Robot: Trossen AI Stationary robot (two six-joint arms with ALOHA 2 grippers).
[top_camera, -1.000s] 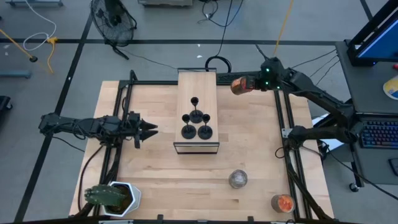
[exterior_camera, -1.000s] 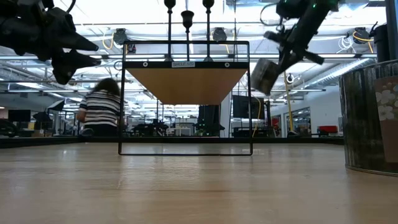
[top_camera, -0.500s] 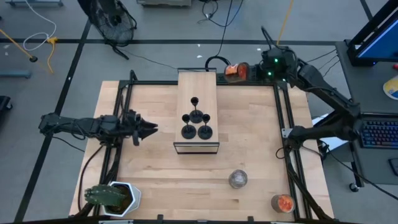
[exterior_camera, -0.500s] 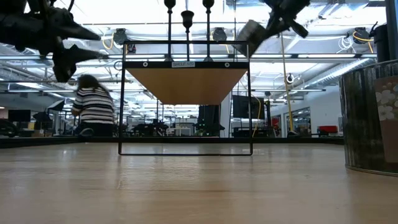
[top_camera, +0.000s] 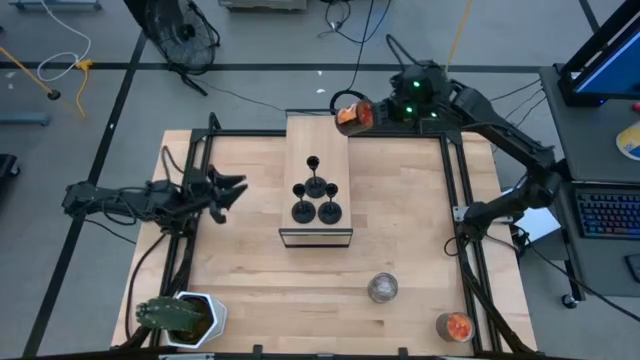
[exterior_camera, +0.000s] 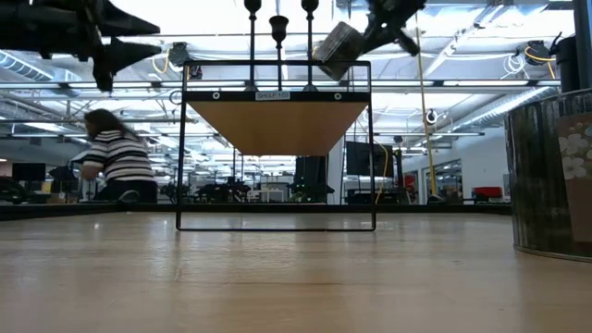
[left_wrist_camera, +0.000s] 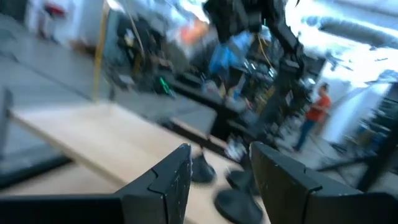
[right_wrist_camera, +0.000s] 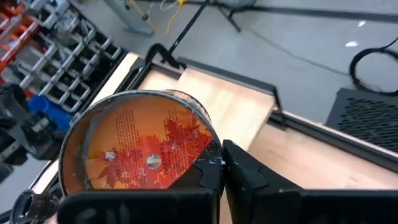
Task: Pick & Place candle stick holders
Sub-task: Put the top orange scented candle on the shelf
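the three holders (top_camera: 314,199) stood together on top of the raised wooden shelf (top_camera: 316,138) in the middle of the tabletop (top_camera: 400,250), two side by side toward the near end and one just behind them. none was in either gripper, so judging by that, either they had already been set there and the placing was done, or the picking had not begun; the pictures did not settle which. in the low view their stems (exterior_camera: 278,32) rose above the shelf's top rail.

the left gripper (top_camera: 228,189) hung over the left side of the tabletop, near the shelf but apart from it, lifted and pointed toward the holders. its jaws were parted and empty; in the left wrist view the holders' bases (left_wrist_camera: 233,202) showed blurred just beyond its fingers (left_wrist_camera: 168,180).

the right gripper (top_camera: 375,113) reached across the far edge of the tabletop to the shelf's far right corner, held high and tilted. its jaws were clamped on a glass jar (top_camera: 352,115) with orange contents, seen close in the right wrist view (right_wrist_camera: 140,146), so that arm seemed busy with something other than the holders.

a silvery jar (top_camera: 383,288) and a second orange jar (top_camera: 454,326) sat on the near right of the tabletop, and a potted plant (top_camera: 180,316) at the near left corner.
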